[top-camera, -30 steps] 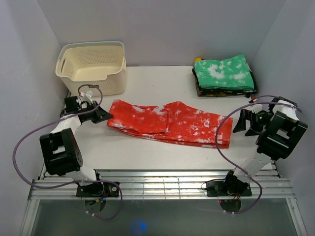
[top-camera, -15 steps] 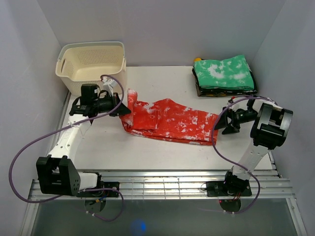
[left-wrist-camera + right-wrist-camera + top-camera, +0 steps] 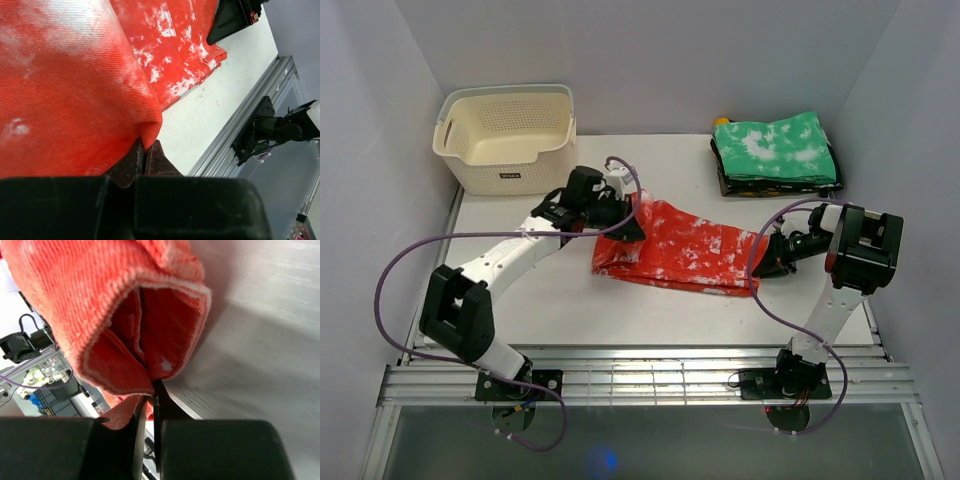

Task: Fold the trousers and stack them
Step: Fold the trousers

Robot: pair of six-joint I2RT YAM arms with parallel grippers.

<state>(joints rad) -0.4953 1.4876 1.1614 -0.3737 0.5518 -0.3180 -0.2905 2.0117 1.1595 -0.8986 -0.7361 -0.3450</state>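
Observation:
The red-orange trousers (image 3: 685, 250) with white blotches lie bunched across the middle of the table. My left gripper (image 3: 628, 222) is shut on their left end, which it holds lifted and folded over toward the right; in the left wrist view the cloth (image 3: 75, 90) is pinched between the left gripper's (image 3: 144, 150) closed jaws. My right gripper (image 3: 767, 259) is shut on the right end, the waist. The right wrist view shows the waist (image 3: 150, 330) clamped in the right gripper (image 3: 148, 390) just above the table.
A cream basket (image 3: 508, 137) stands at the back left. A folded green cloth with white blotches (image 3: 775, 150) sits on a dark pile at the back right. The metal rail (image 3: 650, 375) runs along the near edge.
My left gripper has carried the left end of the trousers up and to the right, shortening the cloth. My right gripper has moved left onto the waist and shut on it.

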